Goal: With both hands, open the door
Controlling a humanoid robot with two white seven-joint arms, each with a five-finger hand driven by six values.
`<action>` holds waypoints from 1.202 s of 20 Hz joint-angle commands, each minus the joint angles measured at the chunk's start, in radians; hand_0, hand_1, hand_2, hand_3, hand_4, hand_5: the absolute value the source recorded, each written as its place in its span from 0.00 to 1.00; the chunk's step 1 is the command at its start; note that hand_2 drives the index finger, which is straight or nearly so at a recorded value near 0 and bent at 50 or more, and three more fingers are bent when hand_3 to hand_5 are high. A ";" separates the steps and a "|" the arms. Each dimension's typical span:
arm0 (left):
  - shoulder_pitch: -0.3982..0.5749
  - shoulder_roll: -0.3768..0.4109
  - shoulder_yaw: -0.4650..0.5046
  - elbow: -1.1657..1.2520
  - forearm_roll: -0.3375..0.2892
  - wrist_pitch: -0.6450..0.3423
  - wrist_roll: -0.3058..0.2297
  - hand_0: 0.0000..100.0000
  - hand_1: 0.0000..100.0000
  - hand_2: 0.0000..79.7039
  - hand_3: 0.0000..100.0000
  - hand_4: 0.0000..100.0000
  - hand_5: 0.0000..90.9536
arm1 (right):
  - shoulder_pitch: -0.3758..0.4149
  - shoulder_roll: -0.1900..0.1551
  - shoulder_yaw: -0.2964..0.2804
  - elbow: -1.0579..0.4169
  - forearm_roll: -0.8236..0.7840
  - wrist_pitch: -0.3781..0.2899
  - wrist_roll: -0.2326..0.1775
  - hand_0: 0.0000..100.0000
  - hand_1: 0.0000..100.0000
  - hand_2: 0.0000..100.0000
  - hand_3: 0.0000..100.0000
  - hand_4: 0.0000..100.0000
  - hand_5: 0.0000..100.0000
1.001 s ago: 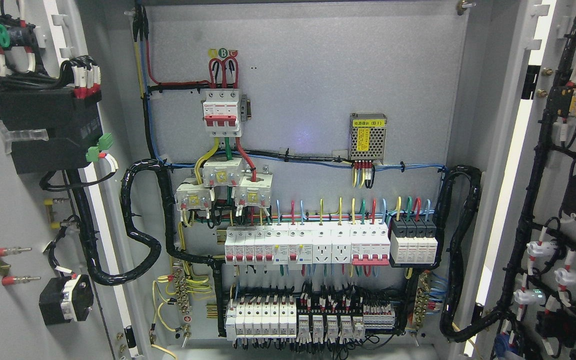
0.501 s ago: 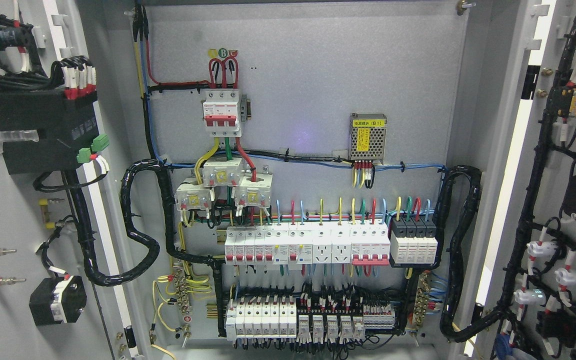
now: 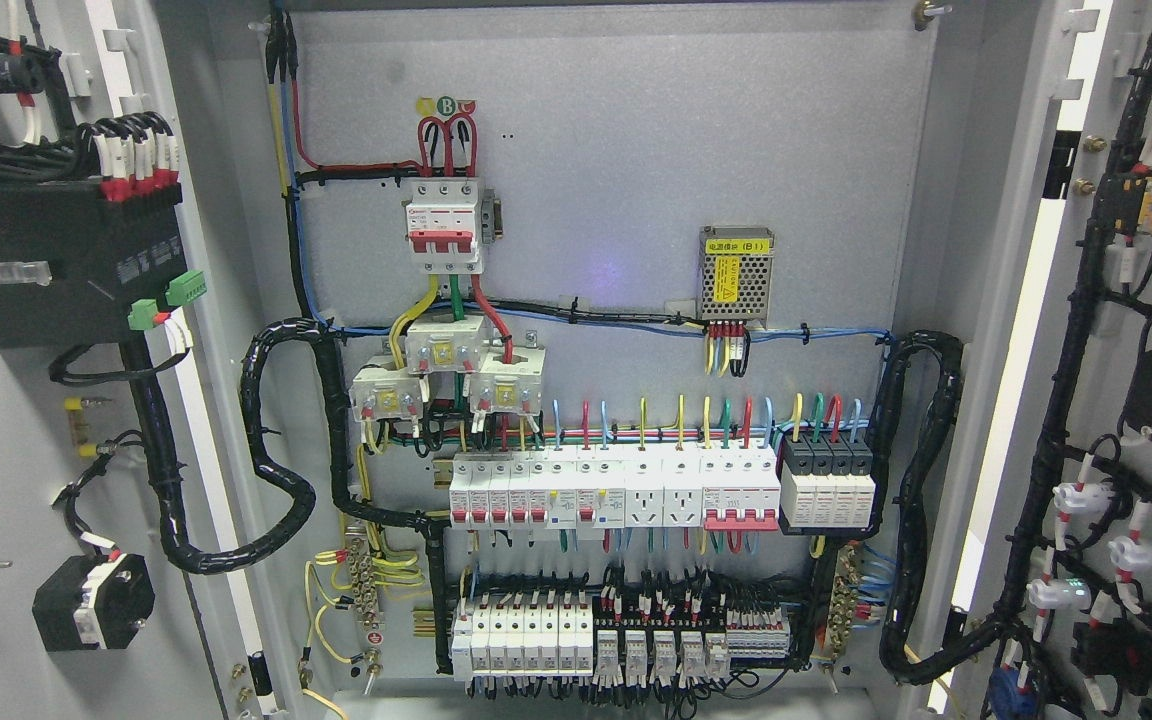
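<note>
An electrical cabinet stands open in the head view. Its left door (image 3: 6, 420) is swung out at the picture's left, with a black box (image 3: 66, 260) and wiring on its inner face. Its right door (image 3: 1151, 330) is swung out at the picture's right, with black cable looms and white lamp backs on it. Between them the grey back panel (image 3: 616, 150) carries a red and white main breaker (image 3: 444, 226) and rows of small breakers (image 3: 616, 488). Neither of my hands shows in this view.
A thick black cable loom (image 3: 281, 470) loops from the left door into the cabinet. Another black loom (image 3: 921, 480) runs along the cabinet's right side. A small mesh power supply (image 3: 735, 272) sits on the back panel.
The left door has swung further outward to the left; its black box and fittings have shifted left in the picture. The right door and the cabinet interior have not moved.
</note>
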 commanded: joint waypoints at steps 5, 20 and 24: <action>0.035 0.032 0.125 0.012 0.072 -0.482 -0.001 0.00 0.00 0.00 0.00 0.04 0.00 | 0.019 -0.020 -0.061 0.050 -0.052 -0.006 0.001 0.00 0.00 0.00 0.00 0.00 0.00; 0.052 0.034 0.202 0.104 0.109 -0.465 -0.002 0.00 0.00 0.00 0.00 0.04 0.00 | 0.050 -0.052 -0.168 0.114 -0.126 -0.006 0.067 0.00 0.00 0.00 0.00 0.00 0.00; 0.051 0.034 0.231 0.139 0.134 -0.415 -0.002 0.00 0.00 0.00 0.00 0.04 0.00 | 0.057 -0.061 -0.188 0.118 -0.138 -0.006 0.068 0.00 0.00 0.00 0.00 0.00 0.00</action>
